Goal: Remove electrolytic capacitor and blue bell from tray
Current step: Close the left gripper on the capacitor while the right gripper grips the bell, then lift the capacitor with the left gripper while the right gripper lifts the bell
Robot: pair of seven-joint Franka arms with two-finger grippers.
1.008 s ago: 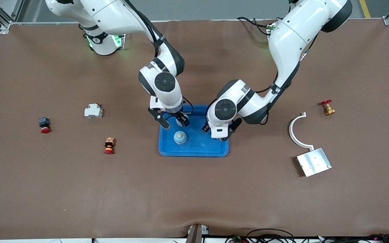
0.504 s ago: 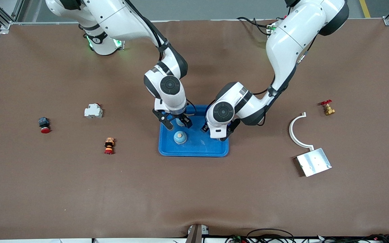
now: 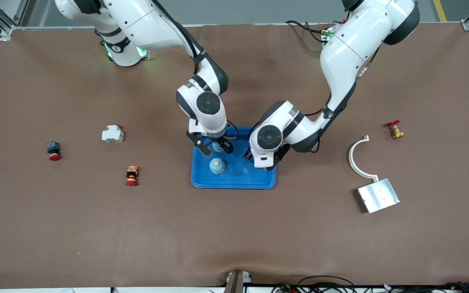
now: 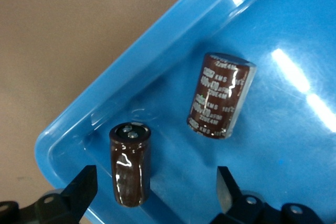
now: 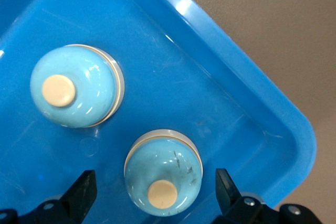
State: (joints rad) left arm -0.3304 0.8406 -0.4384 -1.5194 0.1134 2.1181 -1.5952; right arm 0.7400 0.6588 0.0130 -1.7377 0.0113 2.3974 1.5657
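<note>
Blue tray (image 3: pixel 234 181) at table centre holds two light-blue domed bells (image 5: pixel 76 85) (image 5: pixel 164 173) and two dark-brown cylindrical capacitors (image 4: pixel 130 163) (image 4: pixel 221 95). In the front view the arms partly hide one bell and fully hide both capacitors. Right gripper (image 3: pixel 214 147), fingers spread wide, hangs over one bell; left gripper (image 3: pixel 260 158), likewise wide and empty, over a capacitor lying on its side

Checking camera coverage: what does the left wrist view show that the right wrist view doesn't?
Left wrist only: two brown capacitors in the tray, one lying on its side between the open left gripper's fingers, one lying on its side beside it.

Right wrist only: two light blue bells, one between the open right gripper's fingers, the other beside it.

Both: the blue tray, one of its corners, the brown table cover outside it, and an open gripper over the tray, touching nothing.
</note>
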